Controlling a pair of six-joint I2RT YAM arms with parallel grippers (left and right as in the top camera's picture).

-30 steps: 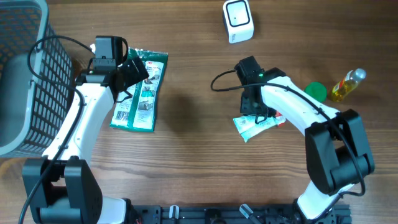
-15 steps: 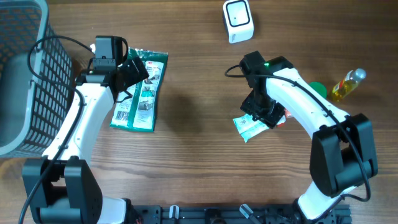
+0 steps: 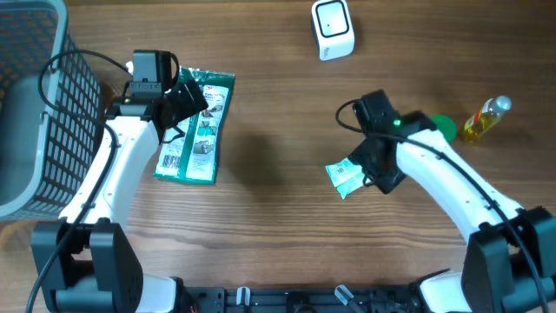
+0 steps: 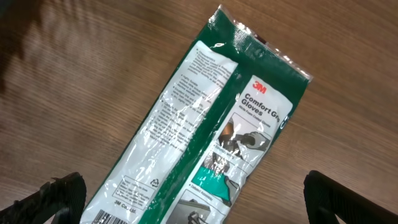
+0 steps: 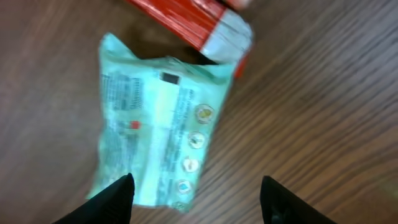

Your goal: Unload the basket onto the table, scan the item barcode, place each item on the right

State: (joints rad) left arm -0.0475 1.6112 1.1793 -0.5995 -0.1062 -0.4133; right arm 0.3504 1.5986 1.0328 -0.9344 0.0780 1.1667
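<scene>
Pick-up step, apparently: right gripper (image 5: 198,190), jaws parted and empty, over the green sachet (image 5: 155,124); next, grip it and present it to the scanner (image 3: 333,29); left gripper (image 4: 193,183) wide-jawed, empty.

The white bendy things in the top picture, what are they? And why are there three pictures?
They are two robot arms, seen by a camera above the wooden table. Each arm ends in a two-finger gripper, like a little hand. The other two pictures come from cameras on the wrists, so the dark tips at the bottom edge belong to that arm's own gripper. The left gripper is open above a green glove packet. The right gripper is open above a pale green packet, next to a red box. Nothing is held. Also there: a white scanner, a grey basket, a yellow bottle and a green round thing.
</scene>
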